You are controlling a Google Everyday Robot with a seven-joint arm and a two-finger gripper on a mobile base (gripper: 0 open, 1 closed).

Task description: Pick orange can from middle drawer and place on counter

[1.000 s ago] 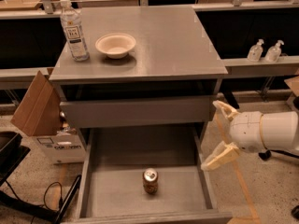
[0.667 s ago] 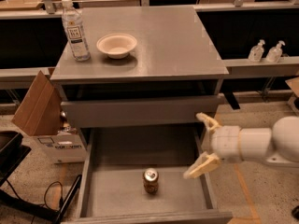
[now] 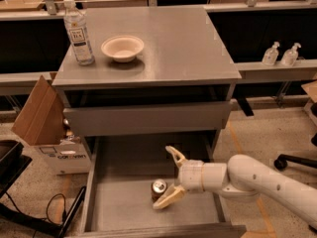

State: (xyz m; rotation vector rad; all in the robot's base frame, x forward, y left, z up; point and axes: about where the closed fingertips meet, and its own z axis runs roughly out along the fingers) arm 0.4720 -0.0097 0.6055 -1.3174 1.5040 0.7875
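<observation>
The orange can (image 3: 158,189) stands upright on the floor of the open middle drawer (image 3: 119,207), near its middle front, silver top up. My gripper (image 3: 169,177) comes in from the right on a white arm, low inside the drawer, just right of the can. Its fingers are open; one fingertip (image 3: 172,152) points up and back, the other fingertip (image 3: 161,205) lies at the can's front right, very close to it. The can is not held. The grey counter (image 3: 188,43) is the cabinet top above.
On the counter's left stand a clear water bottle (image 3: 79,32) and a white paper bowl (image 3: 122,48). A closed drawer front (image 3: 148,118) sits above the open drawer. An open cardboard box (image 3: 47,128) stands to the left. Two pump bottles (image 3: 280,54) sit on a ledge at right.
My gripper has moved left from outside the drawer's right wall and down into the drawer, up to the can. The can has stayed in place.
</observation>
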